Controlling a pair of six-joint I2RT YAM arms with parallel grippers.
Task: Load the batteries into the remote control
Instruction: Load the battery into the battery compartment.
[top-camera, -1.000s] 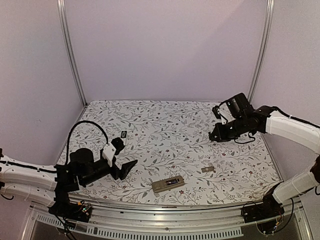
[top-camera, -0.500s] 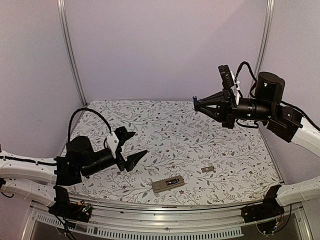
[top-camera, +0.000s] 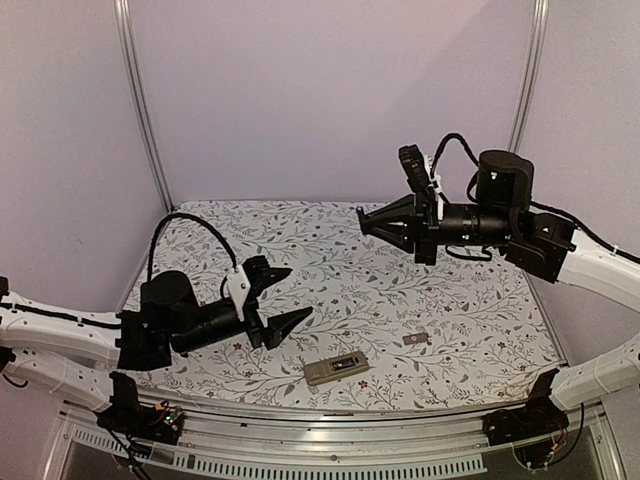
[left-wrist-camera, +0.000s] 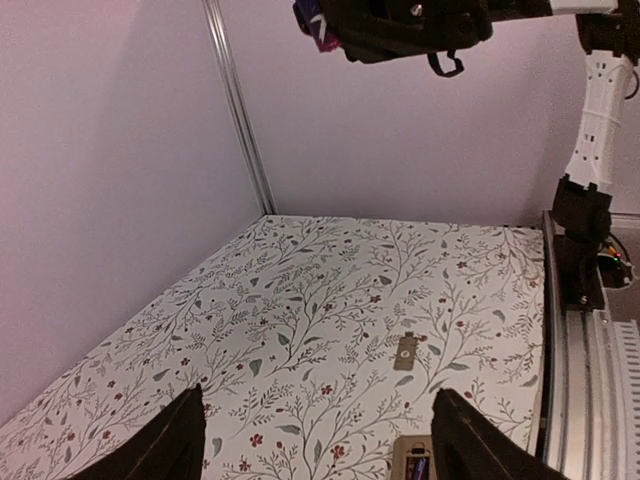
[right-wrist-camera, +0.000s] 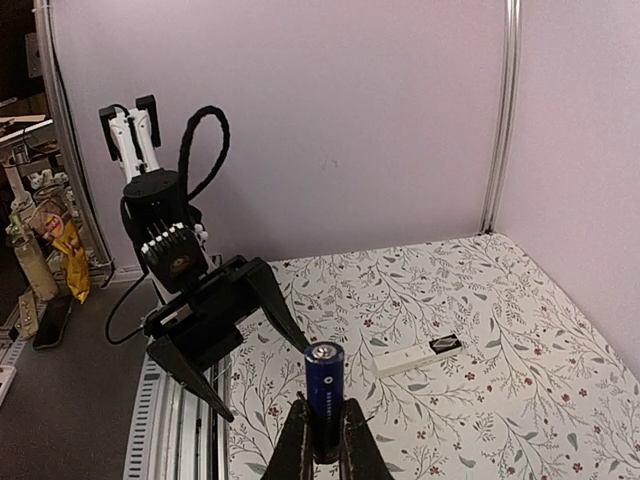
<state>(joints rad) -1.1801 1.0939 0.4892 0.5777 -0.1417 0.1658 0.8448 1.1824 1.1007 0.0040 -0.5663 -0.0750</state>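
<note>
Right wrist shows the right end effector (right-wrist-camera: 322, 440) clamped on a battery (right-wrist-camera: 323, 385), aloft. Left end effector (top-camera: 298, 292) stands apart, empty; the remote (top-camera: 336, 368) by the desk's (top-camera: 330, 250) near edge is not yet loaded with it.

Pincer (left-wrist-camera: 318, 400) spread wide — remote (left-wrist-camera: 415, 461) beneath

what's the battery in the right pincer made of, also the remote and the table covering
The battery looks like a metal cell in a glossy blue wrap; its top cap shines silvery.
The remote is probably matte pale plastic: flat, even colour, with a dark open bay.
The table covering is a matte sheet printed with leaves and small flowers. It could be cloth or vinyl; the look leaves that open.
</note>
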